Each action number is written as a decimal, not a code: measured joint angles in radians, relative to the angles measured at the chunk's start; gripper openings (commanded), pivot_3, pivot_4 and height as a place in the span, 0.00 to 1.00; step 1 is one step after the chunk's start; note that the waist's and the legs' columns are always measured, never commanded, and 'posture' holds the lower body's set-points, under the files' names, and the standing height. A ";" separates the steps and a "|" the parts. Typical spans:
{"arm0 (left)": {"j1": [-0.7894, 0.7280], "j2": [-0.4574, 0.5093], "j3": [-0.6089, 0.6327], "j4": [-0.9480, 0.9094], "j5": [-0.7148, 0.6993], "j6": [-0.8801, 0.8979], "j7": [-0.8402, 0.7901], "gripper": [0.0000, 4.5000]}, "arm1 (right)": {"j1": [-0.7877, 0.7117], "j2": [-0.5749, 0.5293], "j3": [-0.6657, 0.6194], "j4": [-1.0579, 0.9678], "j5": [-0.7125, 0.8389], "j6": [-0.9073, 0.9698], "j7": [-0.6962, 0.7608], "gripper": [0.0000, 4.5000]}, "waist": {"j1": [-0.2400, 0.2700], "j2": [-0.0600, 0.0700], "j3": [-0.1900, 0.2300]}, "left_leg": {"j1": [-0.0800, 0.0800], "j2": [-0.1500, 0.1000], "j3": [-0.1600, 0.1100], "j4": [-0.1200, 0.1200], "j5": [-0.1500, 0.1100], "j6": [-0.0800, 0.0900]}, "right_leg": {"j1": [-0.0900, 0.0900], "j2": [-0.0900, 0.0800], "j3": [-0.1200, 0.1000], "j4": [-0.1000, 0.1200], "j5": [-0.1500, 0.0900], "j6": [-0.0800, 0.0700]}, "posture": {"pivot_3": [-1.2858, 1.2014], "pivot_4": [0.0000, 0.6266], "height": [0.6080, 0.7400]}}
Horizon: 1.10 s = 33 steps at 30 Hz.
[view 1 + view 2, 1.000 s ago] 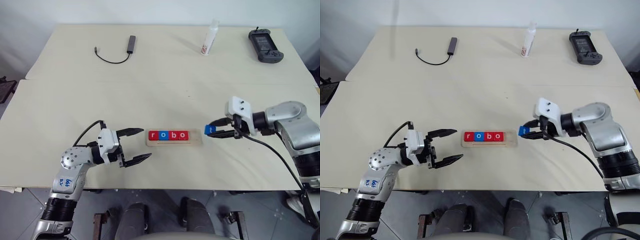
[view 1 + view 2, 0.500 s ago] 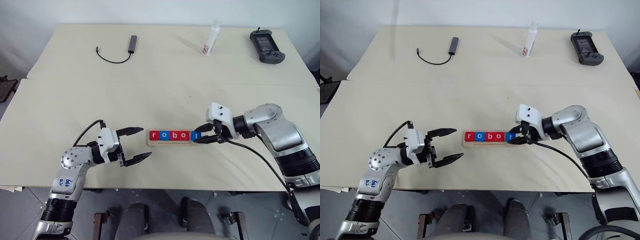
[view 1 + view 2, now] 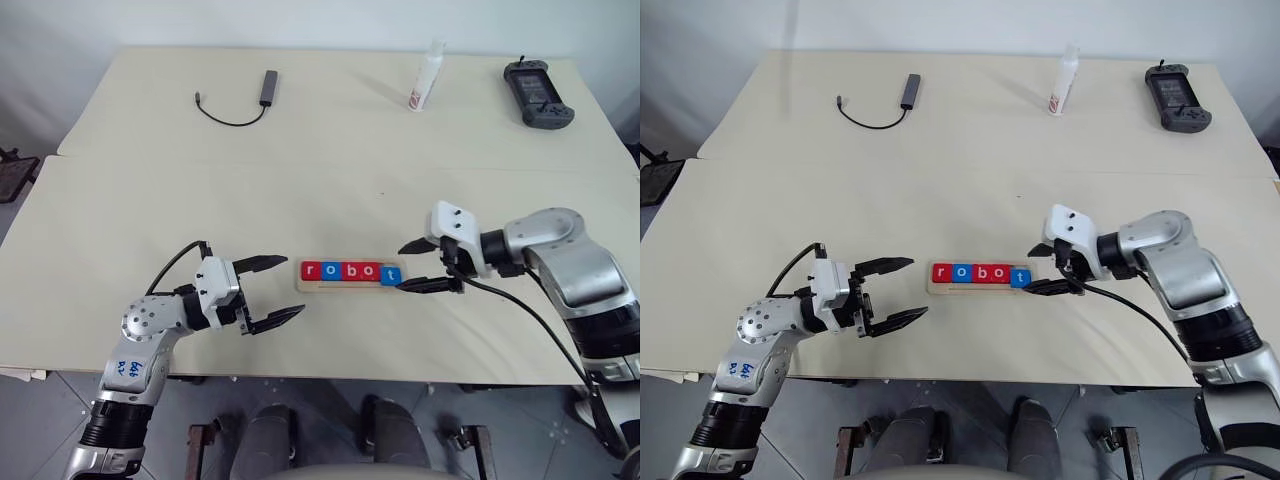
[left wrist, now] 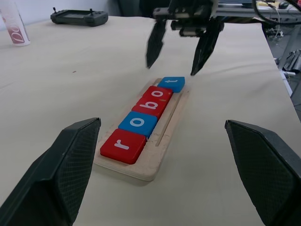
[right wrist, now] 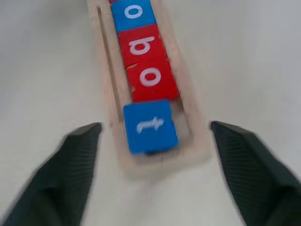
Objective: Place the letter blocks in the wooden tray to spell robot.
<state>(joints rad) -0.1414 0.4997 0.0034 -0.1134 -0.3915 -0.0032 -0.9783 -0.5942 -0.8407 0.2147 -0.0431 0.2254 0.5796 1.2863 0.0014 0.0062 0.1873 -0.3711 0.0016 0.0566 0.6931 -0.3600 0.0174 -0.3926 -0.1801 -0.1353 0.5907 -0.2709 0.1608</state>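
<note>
On the cream table (image 3: 300, 180), the wooden tray (image 3: 350, 286) holds all five letter blocks (image 3: 350, 271) spelling robot, both grippers spread wide and empty, so the right gripper (image 3: 418, 266) should probably close and nudge the slightly crooked blue t block (image 5: 150, 125) straight.

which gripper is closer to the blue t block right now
Right. The right gripper sits open just past the blue t block; the left gripper is beyond the tray's opposite end.
</note>
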 measured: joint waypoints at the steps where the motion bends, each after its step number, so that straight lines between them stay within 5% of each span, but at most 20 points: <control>1: 0.000 0.000 0.000 0.000 0.000 0.000 0.001 1.00 | 0.020 -0.005 -0.005 -0.019 0.011 0.012 0.003 0.54 | 0.000 0.000 0.000 | 0.000 0.000 0.000 0.000 0.000 0.000 | 0.000 0.000 0.000 0.000 0.000 0.000 | 0.52 0.24 1.00; 8: 0.000 -0.001 0.000 -0.001 0.000 0.000 0.003 1.00 | 0.086 -0.008 -0.009 -0.103 0.053 0.054 -0.005 0.01 | -0.002 0.000 0.000 | 0.001 0.000 0.000 0.000 0.000 0.000 | 0.000 0.000 0.000 0.000 0.000 0.000 | 0.52 0.24 1.00; 33: 0.001 0.013 0.000 -0.004 -0.003 0.007 0.000 1.00 | 0.049 0.068 0.022 -0.032 0.009 0.067 -0.129 0.01 | -0.002 0.000 0.000 | 0.000 0.000 0.000 0.001 0.000 0.000 | 0.000 0.000 0.000 0.000 0.000 0.000 | 0.52 0.24 1.00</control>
<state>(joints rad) -0.1402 0.5128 0.0032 -0.1174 -0.3946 0.0042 -0.9783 -0.5452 -0.7729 0.2366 -0.0748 0.2344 0.6466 1.1571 -0.0007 0.0062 0.1873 -0.3708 0.0017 0.0569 0.6937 -0.3601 0.0173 -0.3925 -0.1801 -0.1350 0.5911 -0.2709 0.1608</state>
